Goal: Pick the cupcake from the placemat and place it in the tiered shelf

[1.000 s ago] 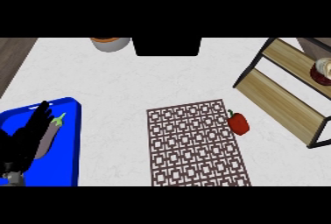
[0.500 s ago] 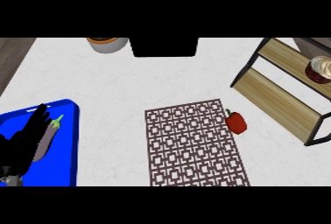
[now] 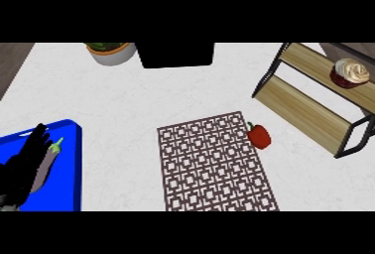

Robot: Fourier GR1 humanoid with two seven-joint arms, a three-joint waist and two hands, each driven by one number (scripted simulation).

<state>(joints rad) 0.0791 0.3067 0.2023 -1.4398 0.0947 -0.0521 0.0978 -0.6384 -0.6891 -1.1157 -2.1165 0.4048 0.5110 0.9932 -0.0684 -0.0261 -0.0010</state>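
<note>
Evidently I had nothing to carry: the red-cased, cream-frosted cupcake (image 3: 350, 73) sat on the wooden, black-framed tiered shelf (image 3: 307, 108), well apart from the brown lattice placemat (image 3: 216, 163), so my black left hand (image 3: 26, 161) lay straight-fingered, grasping nothing, over the blue tray (image 3: 67, 184).

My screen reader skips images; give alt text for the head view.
A cupcake sits on the tiered shelf, upper right. The patterned placemat lies mid-counter, a red pepper at its right edge; the left hand rests open over a blue tray, lower left.

The head view looks steeply down at the counter (image 3: 110, 99), placemat (image 3: 216, 163) central.
</note>
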